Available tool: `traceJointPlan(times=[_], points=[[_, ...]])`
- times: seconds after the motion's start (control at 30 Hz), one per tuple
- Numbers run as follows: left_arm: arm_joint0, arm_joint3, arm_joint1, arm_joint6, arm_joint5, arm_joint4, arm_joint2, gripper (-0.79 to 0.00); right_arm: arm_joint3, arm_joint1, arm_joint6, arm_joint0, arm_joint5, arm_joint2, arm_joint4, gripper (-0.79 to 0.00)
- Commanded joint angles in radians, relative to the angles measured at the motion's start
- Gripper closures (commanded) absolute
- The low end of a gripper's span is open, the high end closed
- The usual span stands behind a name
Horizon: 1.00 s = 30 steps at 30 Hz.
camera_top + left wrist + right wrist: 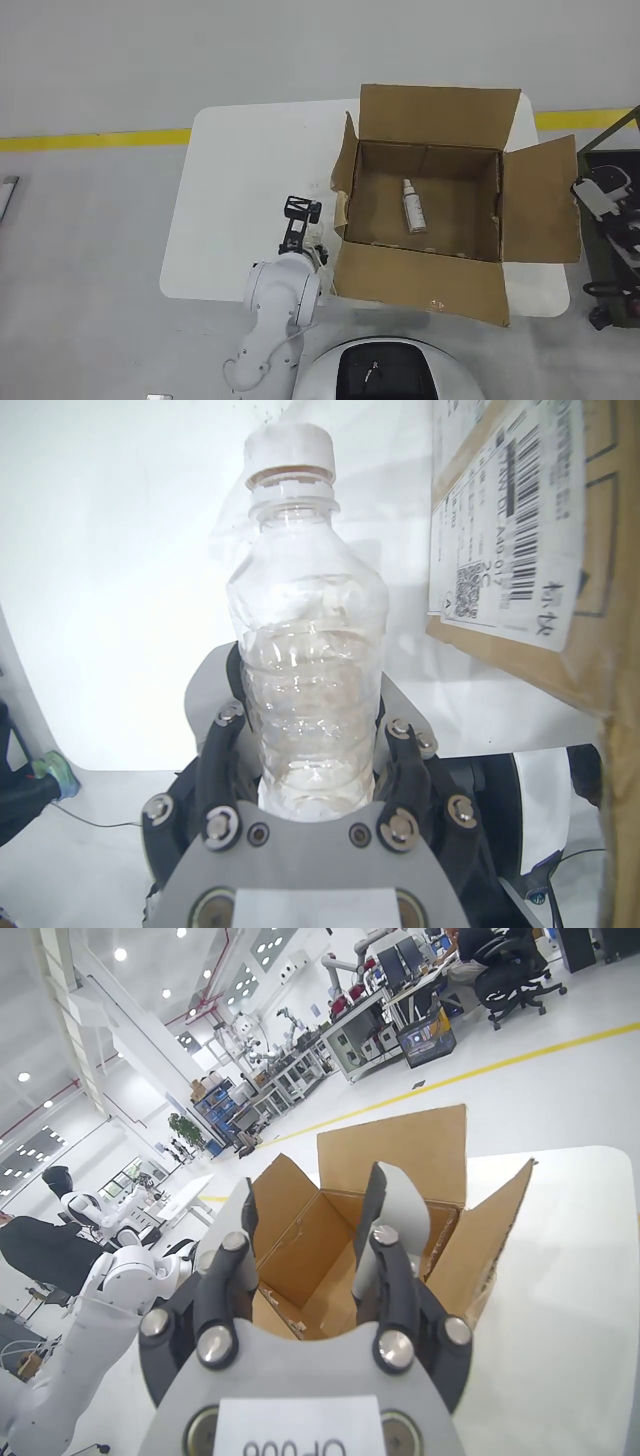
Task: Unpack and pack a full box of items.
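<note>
- On the white table [250, 180] stands an open cardboard box [440, 115], all four flaps folded outward.
- Left gripper [310, 710]: pinching a clear plastic bottle [310, 600] around its lower ribbed body. A finger [220, 745] presses on each side, spread only as far as the bottle's width.
- Bottle: white cap pointing away from the wrist, shoulder dented. Whether it touches the table cannot be told.
- Position: in the top view the left gripper [300, 212] is over the table, just beside the box's left outer wall. In the left wrist view that wall, with a printed label [500, 530] stuck on it, runs close alongside the bottle.
- Right gripper [315, 1188]: fingers spread wide, nothing between them, touching nothing. It points toward the open box [390, 1148] from outside it.
- Box contents: one small spray bottle [413, 205] lying flat near the middle of the box floor.
</note>
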Motion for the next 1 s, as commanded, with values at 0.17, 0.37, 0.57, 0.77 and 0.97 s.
traceJointPlan(times=[0.17, 0.37, 0.57, 0.77, 0.97], points=[[0.003, 0.065, 0.004, 0.024, 0.006, 0.023, -0.023, 0.0, 0.021, -0.002, -0.005, 0.002, -0.004, -0.021, -0.014, -0.034], [-0.007, 0.084, 0.009, 0.027, 0.012, 0.032, -0.067, 0.0, 0.036, -0.004, -0.005, -0.001, -0.011, -0.025, -0.012, -0.04], [-0.023, 0.124, 0.01, 0.018, 0.002, 0.04, -0.066, -0.24, 0.048, -0.004, -0.003, -0.002, -0.017, -0.022, -0.008, -0.04], [-0.046, 0.17, 0.005, 0.025, 0.019, 0.032, -0.039, -0.785, 0.051, -0.004, 0.006, 0.0, -0.018, -0.011, -0.001, -0.062], [-0.06, 0.188, 0.003, 0.024, 0.028, 0.026, -0.027, -0.785, 0.054, -0.004, 0.008, 0.004, -0.018, -0.001, 0.006, -0.08]])
